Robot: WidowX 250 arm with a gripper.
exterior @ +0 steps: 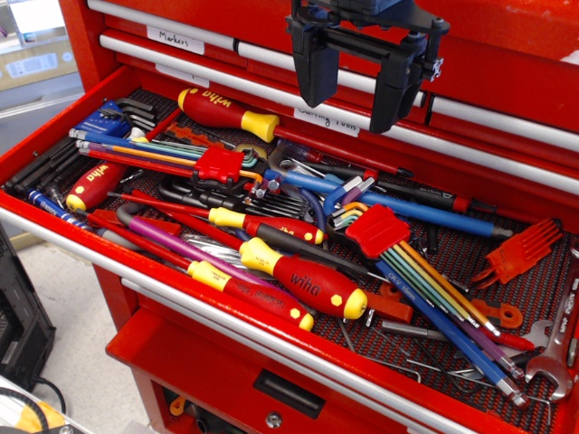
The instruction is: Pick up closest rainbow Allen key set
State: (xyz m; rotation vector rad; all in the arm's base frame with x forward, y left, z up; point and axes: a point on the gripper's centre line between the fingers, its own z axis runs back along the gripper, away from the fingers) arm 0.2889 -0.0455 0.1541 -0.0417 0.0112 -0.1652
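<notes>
The rainbow Allen key set [378, 231] lies in the open drawer, right of centre. It has a squarish red holder, and its blue, purple, green, yellow and orange keys [452, 316] fan toward the lower right, the blue one longest. My gripper [355, 108] hangs above the back of the drawer, up and slightly left of the holder. Its two black fingers are spread apart and hold nothing. It touches no tool.
A second red-holder key set [220, 165] lies to the left and a blue-holder set of dark keys [104, 122] at far left. Red-and-yellow screwdrivers [303, 280] lie in front of the set, with one at the back [226, 113]. An orange empty holder [520, 249] and wrenches [561, 353] lie at right.
</notes>
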